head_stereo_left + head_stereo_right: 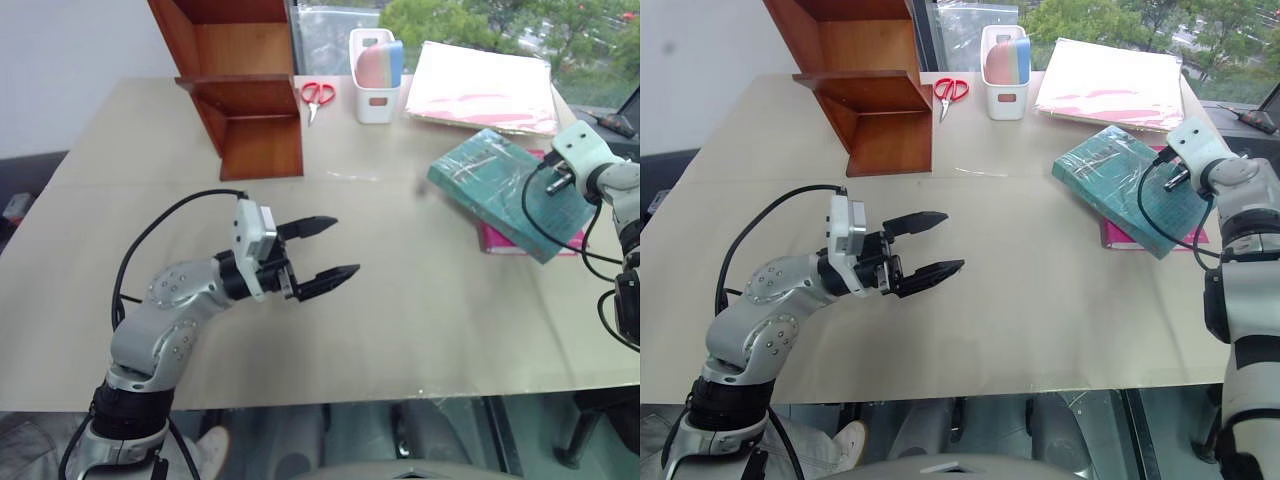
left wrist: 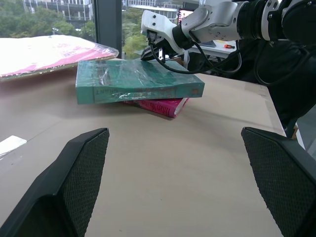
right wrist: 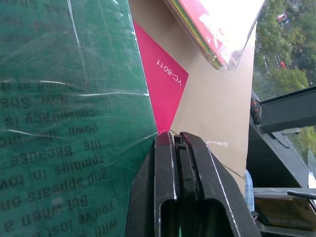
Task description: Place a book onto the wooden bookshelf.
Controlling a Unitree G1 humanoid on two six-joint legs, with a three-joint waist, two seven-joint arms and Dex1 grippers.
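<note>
The teal-green book [image 1: 497,180] in crinkly plastic wrap lies skewed on a thinner magenta book [image 1: 508,243] at the right of the table. My right gripper [image 3: 178,139] is shut, with its tips at the book's [image 3: 74,123] right edge, over the magenta cover [image 3: 160,84]; nothing shows between its fingers. Near the table's middle, well left of the book [image 2: 133,79], my left gripper [image 1: 345,246] is open and empty and points toward it. The wooden bookshelf [image 1: 245,100] stands at the far left of the table.
Behind the book lies a pale pink stack of papers [image 1: 485,85]. A white holder [image 1: 375,90] and red scissors [image 1: 317,95] sit at the back, right of the shelf. Bare table [image 1: 420,300] stretches between my left gripper and the books.
</note>
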